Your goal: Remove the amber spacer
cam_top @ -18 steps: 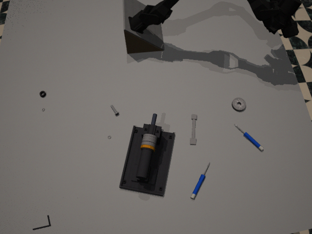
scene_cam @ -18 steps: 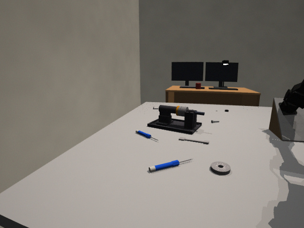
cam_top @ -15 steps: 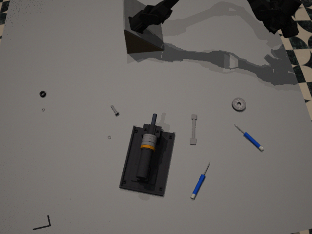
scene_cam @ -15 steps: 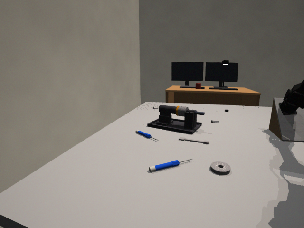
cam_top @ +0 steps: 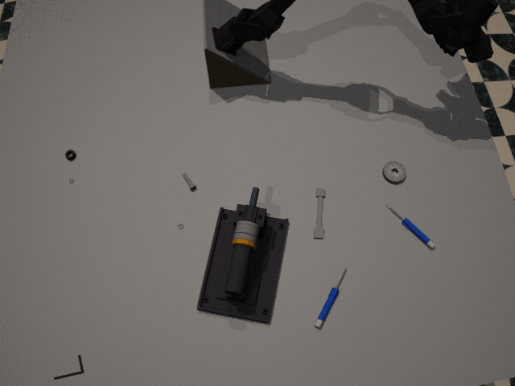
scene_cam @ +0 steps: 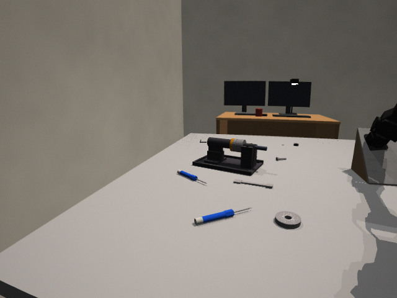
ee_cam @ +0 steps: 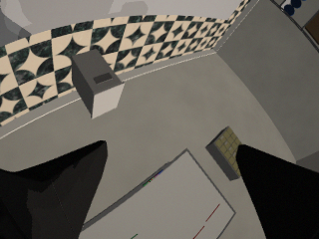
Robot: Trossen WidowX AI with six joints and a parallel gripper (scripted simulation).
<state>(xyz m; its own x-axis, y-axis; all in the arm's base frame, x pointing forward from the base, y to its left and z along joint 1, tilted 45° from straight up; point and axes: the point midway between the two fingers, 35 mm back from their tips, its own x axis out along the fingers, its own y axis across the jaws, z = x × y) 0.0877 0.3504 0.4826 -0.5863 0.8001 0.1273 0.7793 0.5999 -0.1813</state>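
Note:
The dark base plate [cam_top: 212, 269] [scene_cam: 224, 166] lies mid-table. On it the big dark housing block [cam_top: 237, 269] [scene_cam: 217, 143] holds the shaft, whose dark blue end [cam_top: 254, 194] [scene_cam: 261, 148] sticks out past the small support block [cam_top: 261, 216] [scene_cam: 248, 155]. The amber spacer [cam_top: 243, 242] [scene_cam: 231, 143] sits on the shaft against the housing, with grey spacers [cam_top: 246, 230] [scene_cam: 239, 144] beside it. My gripper [cam_top: 226, 41] [scene_cam: 381, 136] [ee_cam: 174, 150] is open and empty. It hangs far from the fixture, well to the side of a wedge block at the table's back. The wrist view shows only the floor and room between the fingers.
The wedge block [cam_top: 228, 72] [scene_cam: 358, 157] stands under the arm's base. Around the fixture lie two blue screwdrivers [cam_top: 417, 232] [cam_top: 328, 303], a grey washer [cam_top: 393, 169] [scene_cam: 288, 219], a dog-bone bar [cam_top: 319, 212] [scene_cam: 253, 184], a bolt [cam_top: 189, 182], a black ring [cam_top: 68, 153] and a hex key [cam_top: 72, 374].

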